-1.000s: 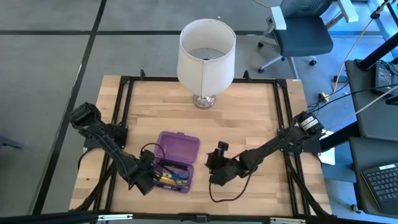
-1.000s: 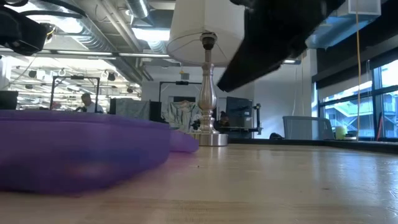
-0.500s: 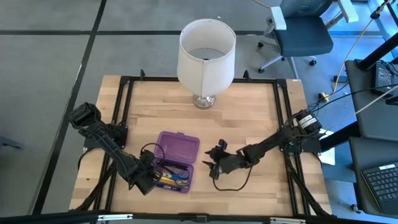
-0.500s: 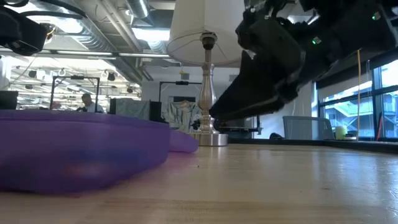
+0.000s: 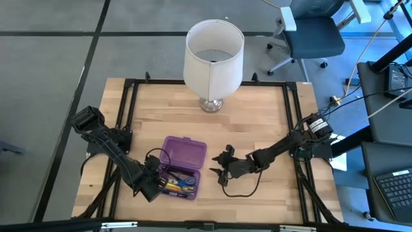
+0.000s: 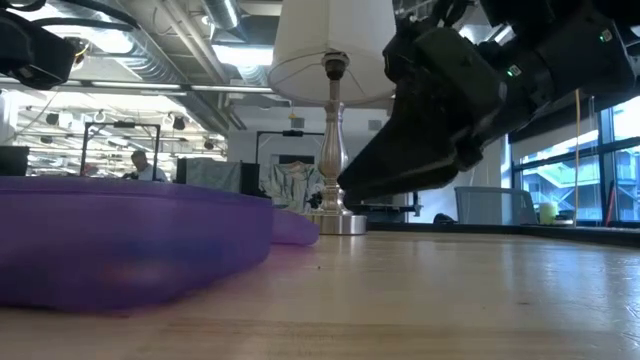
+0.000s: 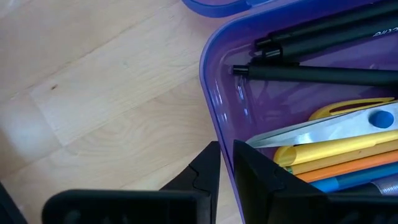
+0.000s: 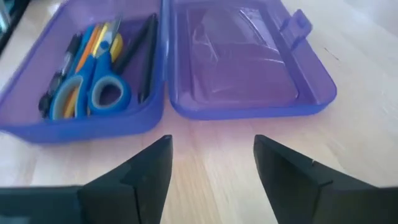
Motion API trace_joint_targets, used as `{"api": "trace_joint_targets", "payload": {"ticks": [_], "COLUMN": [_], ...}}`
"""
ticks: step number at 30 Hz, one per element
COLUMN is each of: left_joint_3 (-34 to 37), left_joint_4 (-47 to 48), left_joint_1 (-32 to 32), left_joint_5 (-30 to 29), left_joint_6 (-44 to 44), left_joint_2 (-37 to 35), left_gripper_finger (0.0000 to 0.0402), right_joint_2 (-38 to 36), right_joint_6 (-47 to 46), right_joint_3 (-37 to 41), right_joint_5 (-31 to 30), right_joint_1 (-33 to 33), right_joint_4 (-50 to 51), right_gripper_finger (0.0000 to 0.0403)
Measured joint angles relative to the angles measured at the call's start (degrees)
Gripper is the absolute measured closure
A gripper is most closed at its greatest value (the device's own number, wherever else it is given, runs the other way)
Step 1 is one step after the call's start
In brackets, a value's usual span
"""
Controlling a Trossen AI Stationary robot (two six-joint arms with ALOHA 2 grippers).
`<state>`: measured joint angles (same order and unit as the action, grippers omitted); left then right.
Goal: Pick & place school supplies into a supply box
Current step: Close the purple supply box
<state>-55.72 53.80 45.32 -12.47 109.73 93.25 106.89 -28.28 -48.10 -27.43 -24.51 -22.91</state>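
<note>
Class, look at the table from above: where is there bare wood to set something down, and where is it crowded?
Free: the back corners either side of the lamp, and the front right corner of the table. Crowded: the front middle, where the left end effector pinches the supply box wall and the right end effector, open, faces the lid.

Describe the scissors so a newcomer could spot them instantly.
Start at the white lamp on the wooden table, then drop to the open purple supply box in front of it. In its filled half lie the scissors, the only item with blue loop handles among thin pens.
</note>
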Motion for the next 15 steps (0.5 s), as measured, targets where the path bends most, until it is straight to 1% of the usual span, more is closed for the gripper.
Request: {"api": "trace_joint_targets", "payload": {"ticks": [4,5,8,9,12,15], "left_joint_3": [0.00,0.00,0.00,0.00,0.00,0.00], "left_joint_4": [0.00,0.00,0.00,0.00,0.00,-0.04], "left_joint_1": [0.00,0.00,0.00,0.00,0.00,0.00], "left_joint_5": [0.02,0.01,0.00,0.00,0.02,0.07], "left_joint_6": [0.00,0.00,0.00,0.00,0.00,0.00], "left_joint_2": [0.00,0.00,0.00,0.00,0.00,0.00], "left_gripper_finger": [0.0364,0.0365,0.0365,0.0365,0.0362,0.0362], "right_joint_2": [0.00,0.00,0.00,0.00,0.83,4.00], "right_joint_6": [-3.98,-4.04,1.48,2.06,-0.28,-0.98], "right_joint_3": [0.00,0.00,-0.07,-0.04,-0.13,-0.34], "right_joint_5": [-0.40,-0.48,-0.55,-0.75,-0.88,-0.83], "right_joint_1": [0.31,0.35,0.19,0.19,0.35,0.51], "right_joint_4": [-2.28,-3.55,-4.32,-4.22,-4.58,-4.71], "right_gripper_finger": [0.0166,0.0165,0.0164,0.0164,0.0164,0.0164]}}
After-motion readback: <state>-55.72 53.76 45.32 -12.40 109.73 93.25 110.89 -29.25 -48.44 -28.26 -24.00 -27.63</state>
